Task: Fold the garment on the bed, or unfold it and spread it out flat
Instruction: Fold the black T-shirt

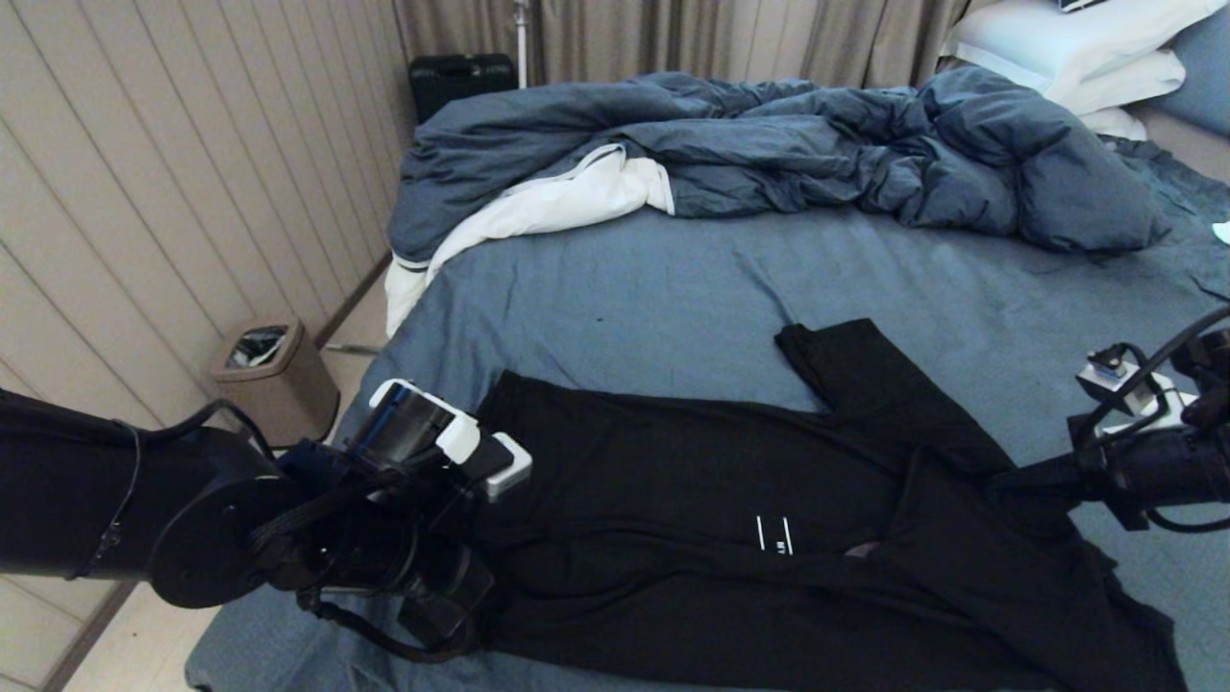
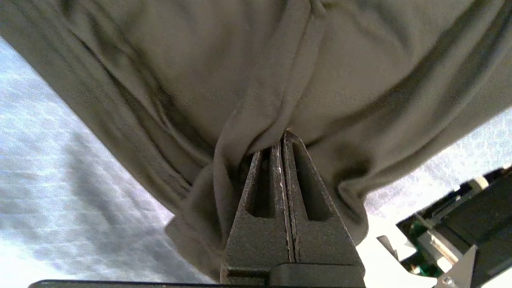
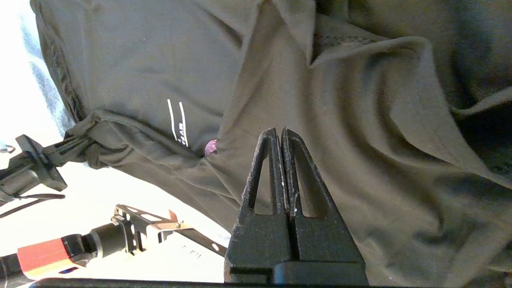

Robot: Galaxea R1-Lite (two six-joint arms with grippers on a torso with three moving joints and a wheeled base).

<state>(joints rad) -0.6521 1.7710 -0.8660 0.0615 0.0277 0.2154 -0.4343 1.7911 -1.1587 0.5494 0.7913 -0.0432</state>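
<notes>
The garment (image 1: pixel 692 481), a black T-shirt, lies crumpled across the near part of the bed (image 1: pixel 625 308), with one sleeve (image 1: pixel 846 360) pointing toward the back. A small white print (image 1: pixel 774 534) shows near its middle. My left gripper (image 1: pixel 485 562) is at the shirt's left end, and in the left wrist view it (image 2: pixel 280 138) is shut with cloth (image 2: pixel 248 80) bunched at its tips. My right gripper (image 1: pixel 1004 481) is at the shirt's right part. In the right wrist view it (image 3: pixel 280 131) is shut against the fabric (image 3: pixel 360 132). A taut fold runs between the two.
A rumpled dark-blue duvet (image 1: pixel 769 144) with white lining (image 1: pixel 557 202) fills the back of the bed, with white pillows (image 1: pixel 1076 48) at the far right. On the floor to the left stand a brown waste bin (image 1: pixel 274 380) and a black case (image 1: pixel 461 82) by the panelled wall.
</notes>
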